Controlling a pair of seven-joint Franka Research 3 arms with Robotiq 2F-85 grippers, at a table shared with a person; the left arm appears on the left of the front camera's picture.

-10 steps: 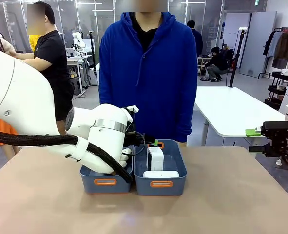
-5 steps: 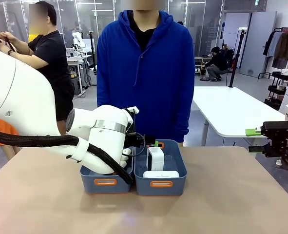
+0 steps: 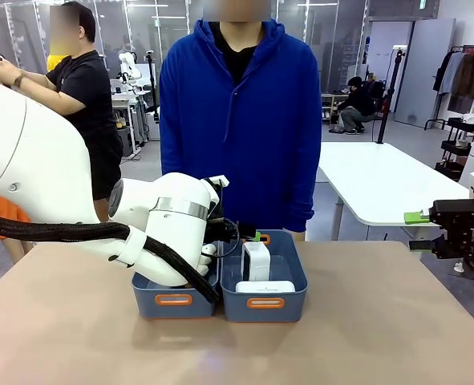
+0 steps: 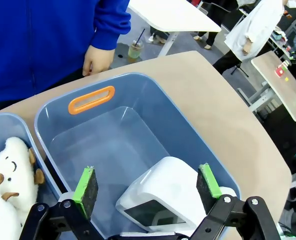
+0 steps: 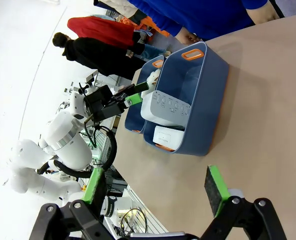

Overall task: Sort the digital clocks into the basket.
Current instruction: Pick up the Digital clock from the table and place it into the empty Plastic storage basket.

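Two blue-grey baskets stand side by side; the right basket (image 3: 301, 277) holds both digital clocks. One white clock (image 3: 256, 261) stands on end, the other clock (image 3: 265, 286) lies flat in front of it. My left gripper (image 3: 249, 235) hangs just above the standing clock. In the left wrist view my left gripper (image 4: 146, 184) is open, its green pads (image 4: 86, 185) on either side of the clock (image 4: 168, 200), with a gap on the left. The basket's wall (image 4: 137, 100) curves around them. My right gripper (image 5: 155, 187) is open with nothing in it, off at the table's right edge (image 3: 419, 231).
The left basket (image 3: 152, 298) holds cream plush toys (image 4: 7, 165) and lies under my left arm. A person in a blue hoodie stands close behind the baskets, one hand (image 4: 95, 60) hanging near the far rim. Bare tabletop (image 3: 381, 321) stretches to the right.
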